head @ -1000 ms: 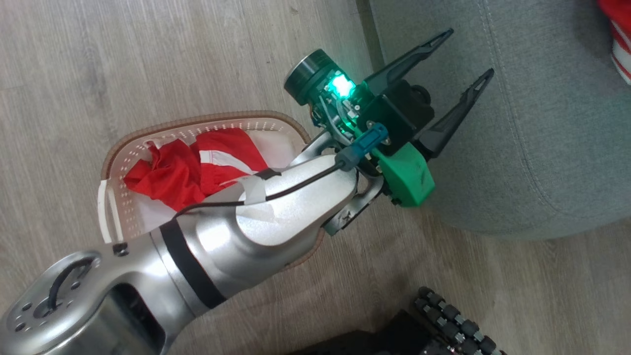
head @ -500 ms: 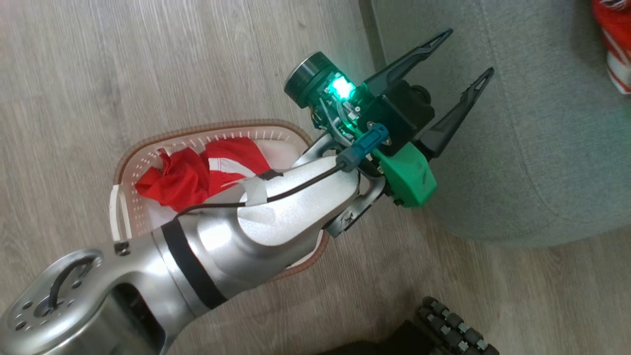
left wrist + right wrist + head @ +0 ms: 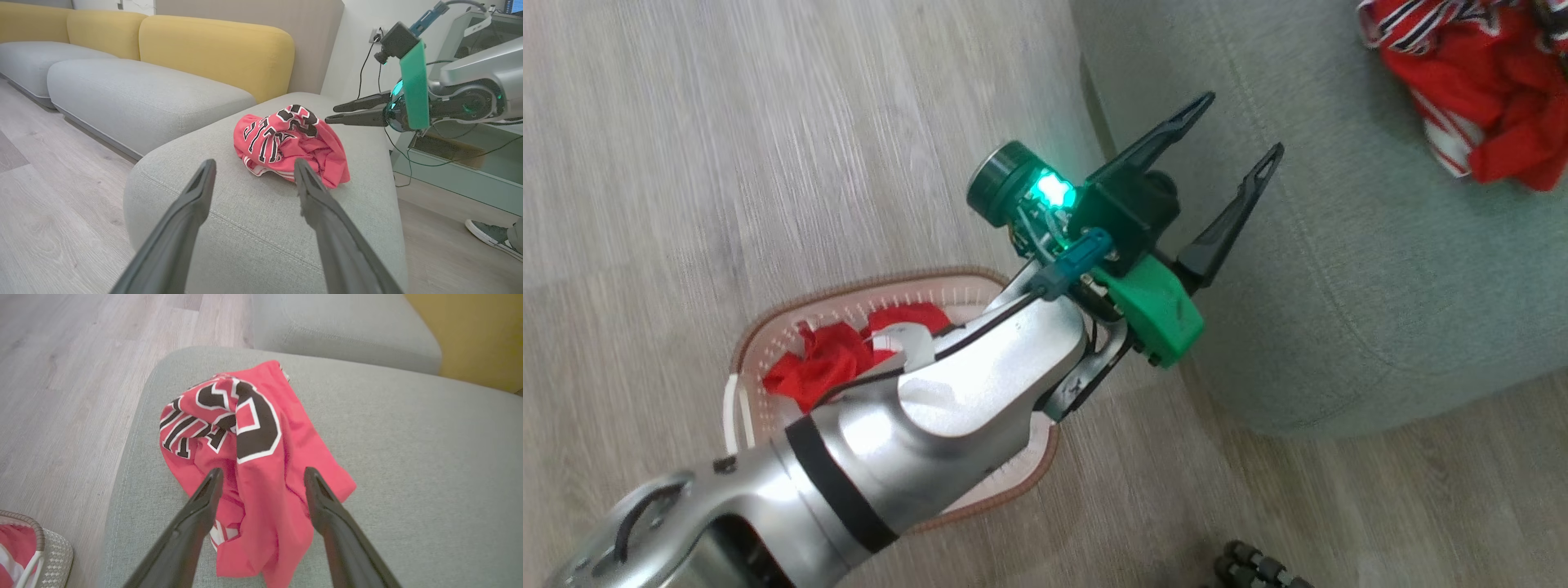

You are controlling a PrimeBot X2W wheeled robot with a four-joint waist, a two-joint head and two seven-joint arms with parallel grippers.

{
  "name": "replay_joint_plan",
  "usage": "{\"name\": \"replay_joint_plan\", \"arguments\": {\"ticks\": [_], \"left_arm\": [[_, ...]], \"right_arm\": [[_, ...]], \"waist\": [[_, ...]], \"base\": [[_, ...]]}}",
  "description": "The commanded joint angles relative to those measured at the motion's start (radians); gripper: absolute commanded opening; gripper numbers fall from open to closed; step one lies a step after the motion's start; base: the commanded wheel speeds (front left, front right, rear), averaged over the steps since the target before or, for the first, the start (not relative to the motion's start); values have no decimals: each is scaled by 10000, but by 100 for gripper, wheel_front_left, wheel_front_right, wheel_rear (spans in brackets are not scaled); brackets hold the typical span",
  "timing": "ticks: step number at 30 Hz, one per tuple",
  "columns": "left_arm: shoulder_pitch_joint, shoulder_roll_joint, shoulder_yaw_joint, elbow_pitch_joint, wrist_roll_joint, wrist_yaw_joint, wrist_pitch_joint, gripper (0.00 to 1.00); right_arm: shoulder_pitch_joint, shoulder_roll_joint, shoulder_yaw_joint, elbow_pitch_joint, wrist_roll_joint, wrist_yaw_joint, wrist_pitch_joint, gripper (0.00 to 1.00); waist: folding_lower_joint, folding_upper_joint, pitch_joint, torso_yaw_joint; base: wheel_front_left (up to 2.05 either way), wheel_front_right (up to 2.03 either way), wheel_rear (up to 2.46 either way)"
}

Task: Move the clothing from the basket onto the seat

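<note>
Now we've let go: right gripper [image 3: 262, 471] spread wide, red shiny lettered jersey [image 3: 253, 428] delivered onto grey-green fabric seat cushion [image 3: 408, 457].

The left forearm [image 3: 931, 416] covers most of the basket [image 3: 849, 296], leaving just a red crumple of the clothing [image 3: 821, 367] inside. The jersey [image 3: 1486, 73] on the seat [image 3: 1339, 286] runs off the head view's top edge, its creased lettering probably unreadable whole; a shoe [image 3: 490, 237] is cut by the left wrist view's right edge.
</note>
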Motion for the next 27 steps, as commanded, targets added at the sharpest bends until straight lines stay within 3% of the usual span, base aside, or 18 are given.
{"name": "replay_joint_plan", "arguments": {"ticks": [1,13,18,27], "left_arm": [[-37,-87,441,-244,130,-76,-92,100],[1510,218,1821,-682,699,-467,-93,100],[2048,349,2209,-948,801,-535,-93,100],[3314,922,3136,-1779,971,-324,-93,100]], "right_arm": [[5,-638,37,-44,-94,-4,-207,100],[-16,-990,245,-826,-145,-4,-790,100],[194,-1162,-187,-1394,-194,-4,-815,100],[2549,-1123,-3039,-2685,-973,-4,-820,100]], "waist": [[0,0,-444,-148],[0,0,-1972,12],[0,0,-2443,287],[0,0,-3180,1017]], "base": [[0,0,0],[0,0,0],[0,0,0],[0,0,0]]}}
